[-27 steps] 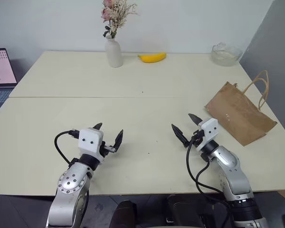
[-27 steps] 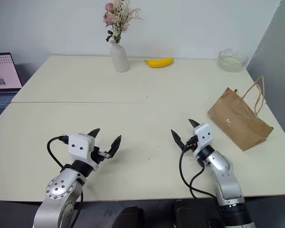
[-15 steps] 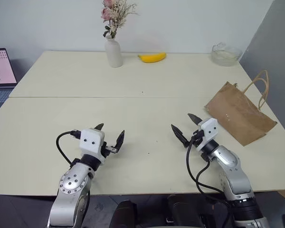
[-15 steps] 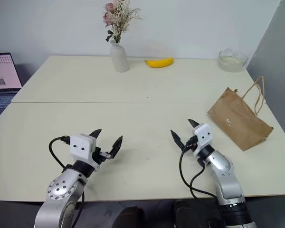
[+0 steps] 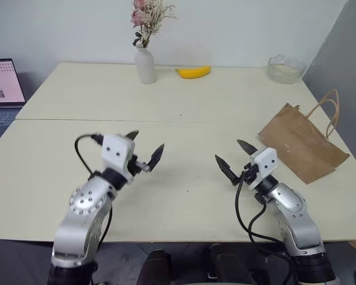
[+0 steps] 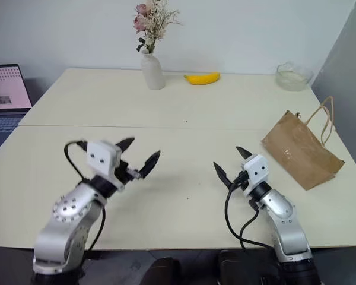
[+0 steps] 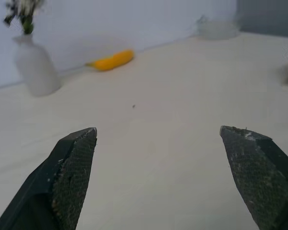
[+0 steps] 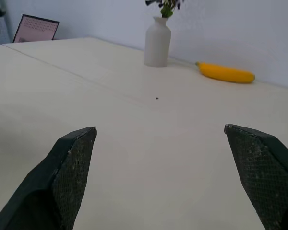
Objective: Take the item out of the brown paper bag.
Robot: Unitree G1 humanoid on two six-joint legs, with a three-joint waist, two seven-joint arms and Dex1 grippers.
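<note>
The brown paper bag (image 5: 302, 142) lies flat and creased at the table's right edge, its tan loop handles (image 5: 329, 110) pointing away toward the far right. The item is hidden. My right gripper (image 5: 230, 153) hovers well above the table just left of the bag, apart from it, open with nothing between its fingers. My left gripper (image 5: 147, 145) is raised above the table's left-middle, also open and empty, well away from the bag. In the wrist views both pairs of black fingers (image 7: 72, 163) (image 8: 69, 163) stand wide apart over bare tabletop.
A long yellow banana (image 5: 193, 72) lies at the table's far side beside a white vase (image 5: 146, 65) of dried flowers. A glass bowl (image 5: 284, 68) sits at the far right corner. A laptop (image 5: 3, 89) stands off the left edge. A seam (image 5: 77, 120) crosses the cream table.
My left arm has lifted its gripper higher above the table and a little forward and to the right, still open. The right gripper has stayed put.
</note>
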